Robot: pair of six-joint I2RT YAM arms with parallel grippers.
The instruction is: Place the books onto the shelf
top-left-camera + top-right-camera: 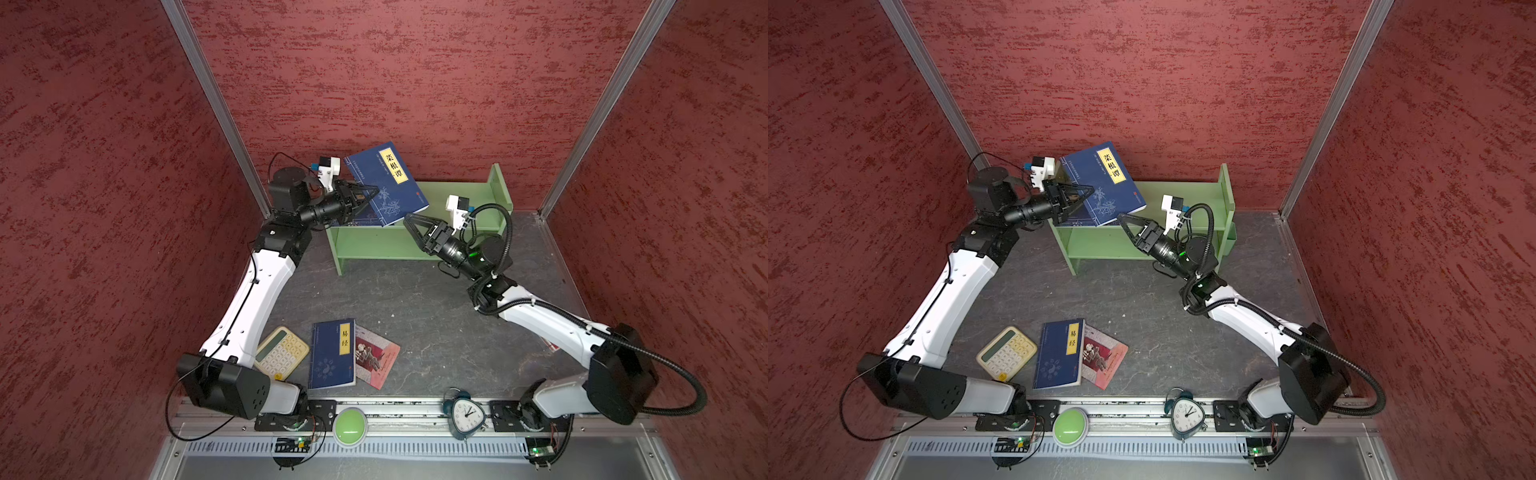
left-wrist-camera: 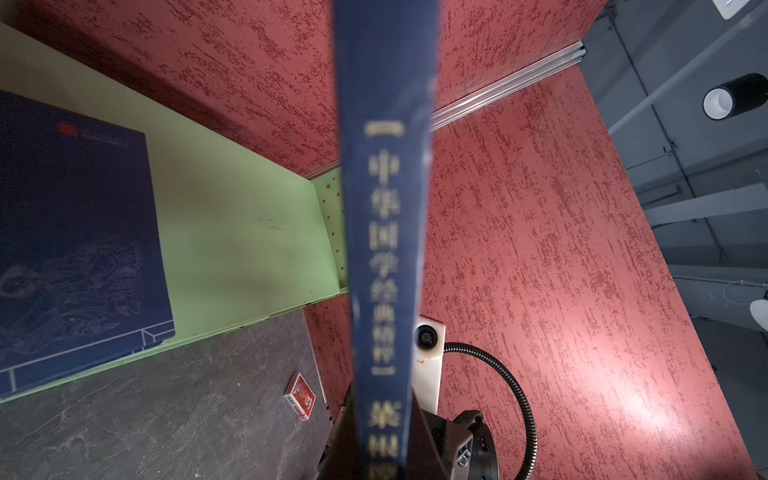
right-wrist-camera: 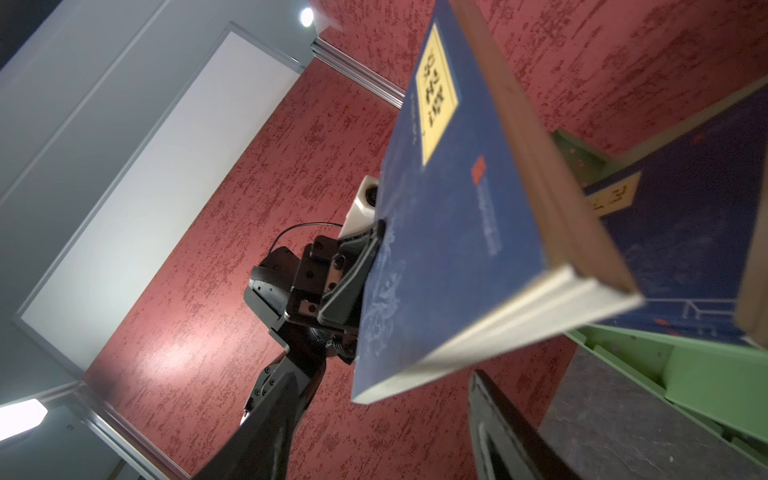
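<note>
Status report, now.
Left gripper shut on navy book, above left end of shelf. Right gripper open, near its lower corner. Second navy book flat on shelf; third navy book, red-pink book on table.

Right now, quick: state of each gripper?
Left gripper: closed, fingers clamping the navy-blue book above the green shelf.
Right gripper: open, holding nothing.

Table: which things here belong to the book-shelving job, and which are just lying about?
Job:
- held navy book, in the shut left pincer
- shelved navy book
- tabletop navy book
- red-pink book
- green shelf

Lying about:
- calculator
- alarm clock
- green button
- red card box
</note>
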